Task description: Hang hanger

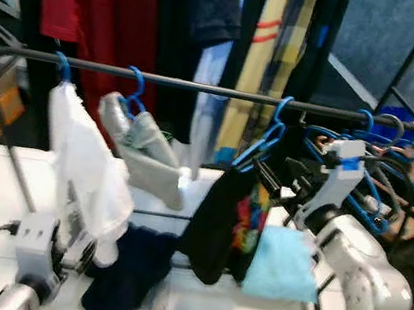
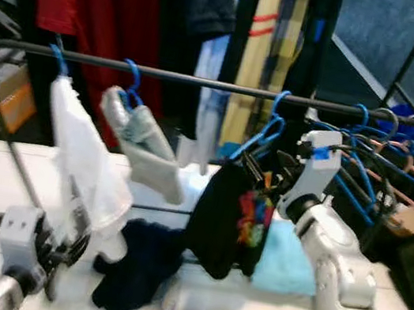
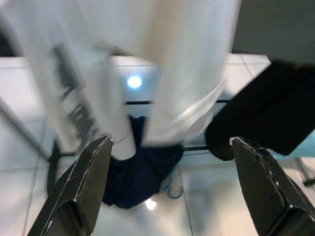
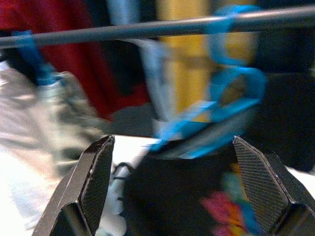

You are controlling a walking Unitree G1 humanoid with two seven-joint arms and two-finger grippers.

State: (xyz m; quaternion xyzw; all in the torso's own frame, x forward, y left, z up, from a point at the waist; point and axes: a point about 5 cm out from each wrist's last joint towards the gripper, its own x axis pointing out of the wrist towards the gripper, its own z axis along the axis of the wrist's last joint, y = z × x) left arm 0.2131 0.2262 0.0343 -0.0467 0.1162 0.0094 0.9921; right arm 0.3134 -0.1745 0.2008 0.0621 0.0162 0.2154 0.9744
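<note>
A dark rail (image 1: 203, 87) runs across the view. Three blue hangers carry clothes on it: one with a white garment (image 1: 85, 166), one with a grey garment (image 1: 146, 156), and one (image 1: 268, 138) with a black printed garment (image 1: 223, 222). My right gripper (image 1: 282, 176) is open just right of that black garment's hanger; in the right wrist view the blue hanger (image 4: 221, 105) lies ahead between its spread fingers (image 4: 93, 177). Low on the left, my left gripper (image 1: 76, 248) is open, right by the white garment's (image 3: 162, 64) hem.
Several empty blue hangers (image 1: 387, 159) crowd the rail's right end. A navy cloth (image 1: 130, 270) and a light blue cloth (image 1: 280, 264) lie low by the rack's lower bar. Red, dark and yellow garments (image 1: 278, 47) hang behind. A cardboard box (image 1: 4, 99) stands far left.
</note>
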